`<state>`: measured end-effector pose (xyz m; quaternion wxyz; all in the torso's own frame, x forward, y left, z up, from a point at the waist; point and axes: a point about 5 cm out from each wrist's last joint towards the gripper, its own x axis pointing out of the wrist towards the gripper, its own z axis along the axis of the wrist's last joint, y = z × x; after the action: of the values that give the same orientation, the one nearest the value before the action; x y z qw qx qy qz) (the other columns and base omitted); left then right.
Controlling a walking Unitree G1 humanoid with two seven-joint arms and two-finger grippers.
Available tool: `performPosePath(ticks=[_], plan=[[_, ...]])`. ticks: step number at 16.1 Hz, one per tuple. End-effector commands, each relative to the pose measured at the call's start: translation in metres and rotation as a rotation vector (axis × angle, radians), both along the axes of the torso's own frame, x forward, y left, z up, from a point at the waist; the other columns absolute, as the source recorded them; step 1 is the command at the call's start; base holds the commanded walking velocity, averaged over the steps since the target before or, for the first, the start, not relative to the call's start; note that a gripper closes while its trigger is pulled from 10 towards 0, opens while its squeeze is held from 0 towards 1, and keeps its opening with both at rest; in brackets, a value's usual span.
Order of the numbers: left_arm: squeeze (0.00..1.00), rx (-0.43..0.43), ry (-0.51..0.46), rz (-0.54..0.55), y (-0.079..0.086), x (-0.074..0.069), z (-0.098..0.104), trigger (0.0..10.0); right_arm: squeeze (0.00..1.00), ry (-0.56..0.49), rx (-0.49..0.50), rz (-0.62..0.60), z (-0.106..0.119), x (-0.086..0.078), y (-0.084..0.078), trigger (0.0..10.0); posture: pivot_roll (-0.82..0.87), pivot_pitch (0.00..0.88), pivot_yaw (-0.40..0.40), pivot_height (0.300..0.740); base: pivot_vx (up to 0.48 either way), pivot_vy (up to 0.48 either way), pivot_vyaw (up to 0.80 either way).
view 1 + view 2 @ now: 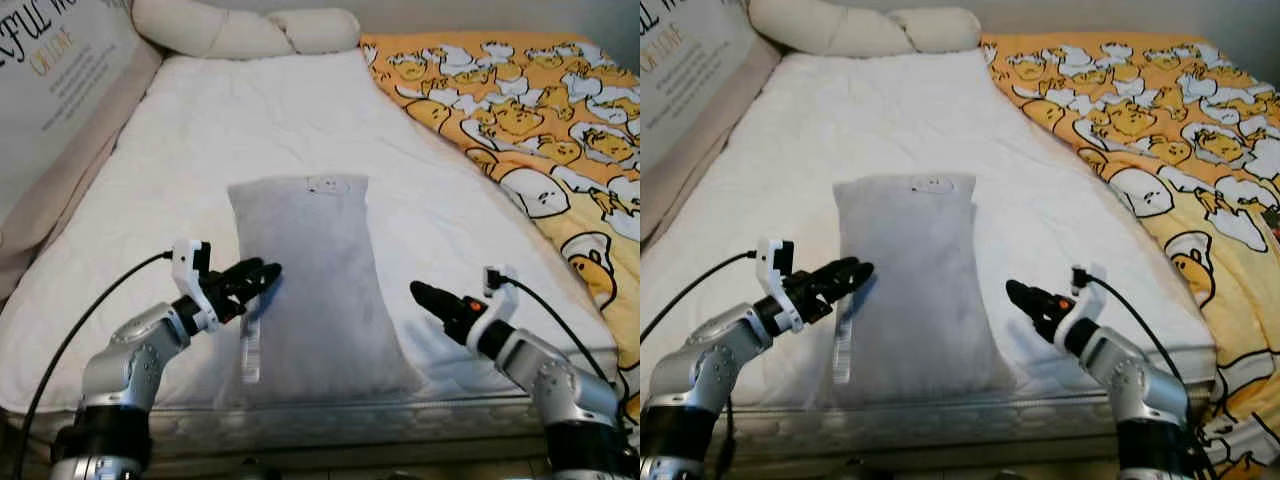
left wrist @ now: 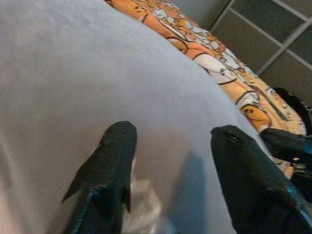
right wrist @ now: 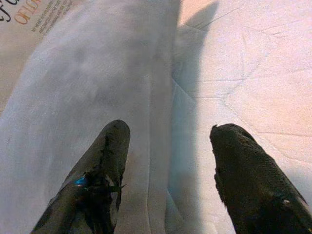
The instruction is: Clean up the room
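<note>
A grey pillow [image 1: 310,280] lies lengthwise on the white mattress [image 1: 250,130], near its front edge, with a white care label [image 1: 250,350] hanging off its left side. My left gripper [image 1: 262,275] is open at the pillow's left edge, its fingers [image 2: 109,165] over the grey fabric just above the label. My right gripper [image 1: 425,296] is open a little to the right of the pillow, low over the sheet, with nothing between its fingers [image 3: 102,165]. The pillow [image 3: 87,97] and the bare sheet [image 3: 243,73] both show in the right wrist view.
An orange and white duck-print blanket [image 1: 540,120] covers the right side of the bed. A long cream knotted cushion [image 1: 240,30] lies at the head. A padded bumper with printed lettering [image 1: 60,70] lines the left side. The mattress front edge [image 1: 330,410] is just below my arms.
</note>
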<state>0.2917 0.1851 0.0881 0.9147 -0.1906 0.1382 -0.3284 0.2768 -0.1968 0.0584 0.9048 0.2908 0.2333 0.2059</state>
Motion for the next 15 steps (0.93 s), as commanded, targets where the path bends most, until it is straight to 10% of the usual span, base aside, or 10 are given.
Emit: performPosePath(ticks=[1,7,13,14,15], plan=[[1.00,0.036,-0.018,0.040,0.002,0.008,-0.001,10.0,1.00,-0.023,0.031,-0.007,0.004,0.006,0.004,10.0,-0.09,0.000,0.019,0.740,0.000,0.000,0.00],[1.00,-0.176,0.080,0.295,0.014,0.020,-0.025,10.0,1.00,-0.016,0.104,0.026,-0.005,0.023,0.028,10.0,-0.10,0.007,0.027,0.740,0.000,0.000,0.00],[1.00,-0.091,0.274,0.125,-0.044,0.002,-0.072,10.0,1.00,0.062,0.064,0.056,-0.020,0.037,0.059,10.0,-0.10,0.020,0.020,0.740,0.000,0.000,0.00],[1.00,-0.079,0.282,0.111,-0.049,-0.001,-0.076,6.2,0.48,0.067,0.031,0.077,-0.023,0.036,0.065,6.4,-0.10,0.019,0.018,0.740,0.000,0.000,0.00],[0.00,-0.087,0.285,0.110,-0.051,-0.001,-0.076,0.4,0.00,0.069,0.019,0.078,-0.025,0.036,0.066,0.0,-0.10,0.018,0.017,0.740,0.000,0.000,0.00]])
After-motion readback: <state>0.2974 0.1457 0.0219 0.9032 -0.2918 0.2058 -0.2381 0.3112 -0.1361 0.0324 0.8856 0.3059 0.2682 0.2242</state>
